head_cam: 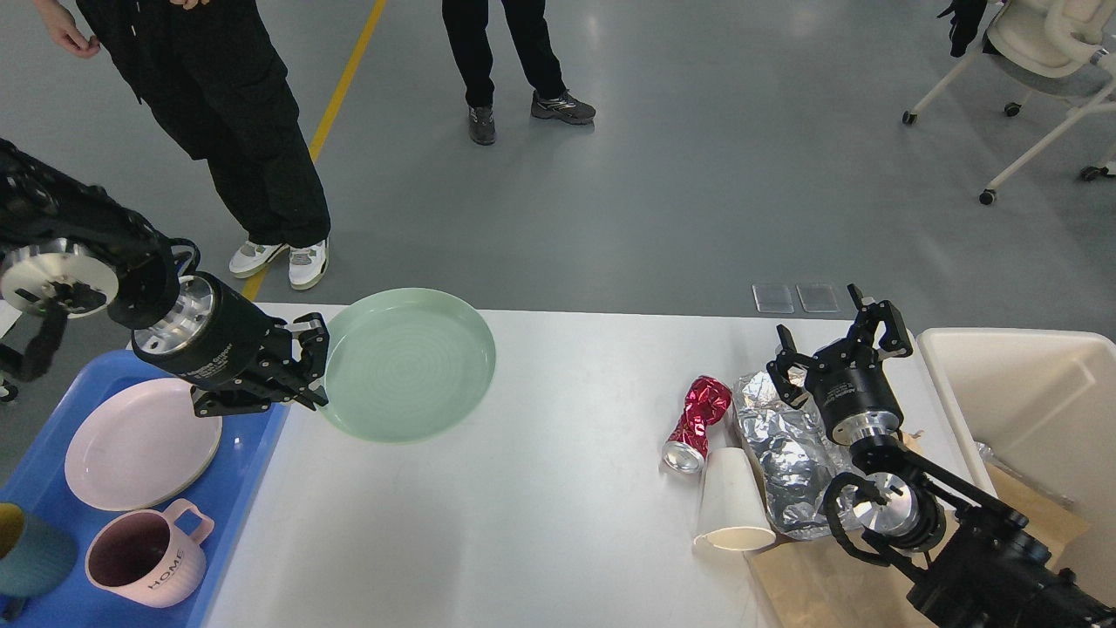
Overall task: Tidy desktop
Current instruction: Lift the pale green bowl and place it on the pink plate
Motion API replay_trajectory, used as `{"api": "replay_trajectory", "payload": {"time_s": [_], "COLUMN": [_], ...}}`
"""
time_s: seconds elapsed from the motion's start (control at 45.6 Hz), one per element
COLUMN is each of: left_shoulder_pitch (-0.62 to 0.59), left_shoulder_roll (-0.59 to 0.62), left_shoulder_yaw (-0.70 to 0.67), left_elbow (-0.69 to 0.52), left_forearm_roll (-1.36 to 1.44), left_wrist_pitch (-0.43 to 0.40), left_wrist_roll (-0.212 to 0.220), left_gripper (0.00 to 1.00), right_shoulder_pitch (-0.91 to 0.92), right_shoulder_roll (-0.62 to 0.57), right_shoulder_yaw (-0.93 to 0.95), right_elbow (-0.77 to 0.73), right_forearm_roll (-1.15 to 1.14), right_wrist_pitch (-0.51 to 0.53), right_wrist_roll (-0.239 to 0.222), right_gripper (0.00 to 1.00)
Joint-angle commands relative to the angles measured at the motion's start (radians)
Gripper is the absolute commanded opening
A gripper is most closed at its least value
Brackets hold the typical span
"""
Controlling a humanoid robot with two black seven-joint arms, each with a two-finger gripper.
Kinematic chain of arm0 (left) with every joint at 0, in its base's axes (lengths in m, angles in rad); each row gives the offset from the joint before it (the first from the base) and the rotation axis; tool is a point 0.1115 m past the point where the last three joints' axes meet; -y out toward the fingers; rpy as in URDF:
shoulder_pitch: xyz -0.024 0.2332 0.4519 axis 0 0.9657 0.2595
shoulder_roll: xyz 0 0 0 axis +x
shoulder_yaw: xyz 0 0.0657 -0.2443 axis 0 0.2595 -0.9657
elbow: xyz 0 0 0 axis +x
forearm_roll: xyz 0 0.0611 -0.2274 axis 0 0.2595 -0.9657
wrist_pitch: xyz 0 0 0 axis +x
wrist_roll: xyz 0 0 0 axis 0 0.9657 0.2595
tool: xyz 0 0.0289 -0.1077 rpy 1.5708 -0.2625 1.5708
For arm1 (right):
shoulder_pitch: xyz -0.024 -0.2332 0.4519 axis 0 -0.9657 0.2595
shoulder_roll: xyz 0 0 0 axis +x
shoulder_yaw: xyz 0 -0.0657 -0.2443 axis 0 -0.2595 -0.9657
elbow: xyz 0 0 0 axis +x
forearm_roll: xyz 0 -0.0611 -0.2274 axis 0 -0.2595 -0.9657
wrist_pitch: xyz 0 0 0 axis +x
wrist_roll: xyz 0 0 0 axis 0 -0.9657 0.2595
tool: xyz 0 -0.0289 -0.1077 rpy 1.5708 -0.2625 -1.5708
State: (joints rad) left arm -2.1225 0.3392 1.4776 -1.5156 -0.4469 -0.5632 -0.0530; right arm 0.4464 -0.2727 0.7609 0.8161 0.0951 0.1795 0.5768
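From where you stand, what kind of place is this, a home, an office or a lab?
Most likely a robot test lab or workshop, not a home: a bare grey floor with a yellow line, people standing by watching, and a white table staged with dishes and trash.

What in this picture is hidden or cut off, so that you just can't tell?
- Head view: the cream bin runs off the right edge; most of its contents are unseen.
- The blue cup is cut by the left edge.
- The foil lies partly behind the right gripper and its arm.
- Lettering on the left gripper, which holds the green plate, is too small to read.
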Motion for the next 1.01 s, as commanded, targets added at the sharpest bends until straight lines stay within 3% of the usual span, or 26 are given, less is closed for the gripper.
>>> {"api": "replay_trajectory", "payload": {"time_s": [0.0, 0.241, 0.416, 0.526, 0.635, 0.854, 0.986], "left_shoulder_pitch": [-0.192, -0.433, -0.419, -0.329, -0.153, 0.171, 0.429], "left_shoulder_roll": [-0.054, -0.069, -0.063, -0.031, 0.064, 0.300, 0.426], "left_shoulder_yaw": [0.061, 0.138, 0.193, 0.253, 0.285, 0.257, 0.144], "left_elbow": [-0.067, -0.127, -0.104, -0.043, 0.081, 0.363, 0.595], "left_forearm_roll": [0.036, 0.062, 0.077, 0.106, 0.126, 0.132, 0.137], "left_wrist_pitch": [-0.153, -0.339, -0.328, -0.300, -0.274, -0.285, -0.276], "left_wrist_roll": [-0.004, -0.005, -0.025, -0.076, -0.123, -0.117, -0.116], "left_gripper": [0.00, 0.00, 0.00, 0.00, 0.00, 0.00, 0.00], "right_shoulder_pitch": [0.000, 0.000, 0.000, 0.000, 0.000, 0.000, 0.000], "right_shoulder_roll": [0.000, 0.001, 0.000, 0.000, 0.000, 0.000, 0.000], "right_shoulder_yaw": [0.000, 0.000, 0.000, 0.000, 0.000, 0.000, 0.000], "right_elbow": [0.000, 0.000, 0.002, 0.002, 0.002, 0.002, 0.002], "right_forearm_roll": [0.000, 0.000, 0.000, 0.000, 0.000, 0.000, 0.000], "right_wrist_pitch": [0.000, 0.000, 0.000, 0.000, 0.000, 0.000, 0.000], "right_wrist_roll": [0.000, 0.000, 0.000, 0.000, 0.000, 0.000, 0.000], "right_gripper": [1.00, 1.00, 1.00, 1.00, 1.00, 1.00, 1.00]}}
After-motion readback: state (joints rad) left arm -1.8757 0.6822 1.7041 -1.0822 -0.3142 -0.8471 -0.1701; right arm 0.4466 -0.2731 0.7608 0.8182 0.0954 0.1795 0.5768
